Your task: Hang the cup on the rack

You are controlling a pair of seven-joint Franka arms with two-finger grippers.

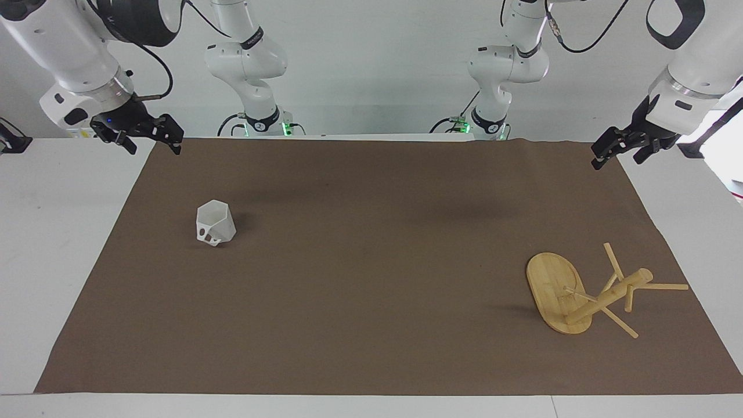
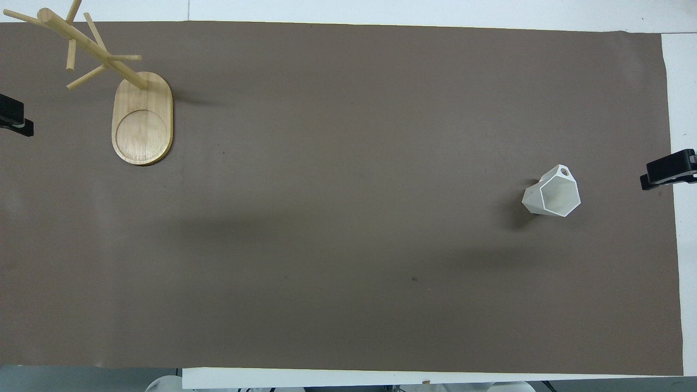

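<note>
Cup (image 1: 215,223) upright; rack (image 1: 586,293) well apart. Left end effector (image 1: 624,148), right end effector (image 1: 142,134) both spread, empty. Peg could be missed if handle is gripped askew.

left claw (image 2: 16,117): in the overhead view only a black tip is showing, the view's edge cutting off the rest; fingers not readable there.
right claw (image 2: 668,169): in the overhead view likewise only a black tip is poking in from the edge.
rack (image 2: 142,117): in the overhead view the top edge is cropping the end of one peg.
cup (image 1: 215,223): in the facing view its inside is staying out of sight; in the overhead view the handle is plainly sticking out from the body.
arms: the picture edges are cutting off the upper links in the facing view.
</note>
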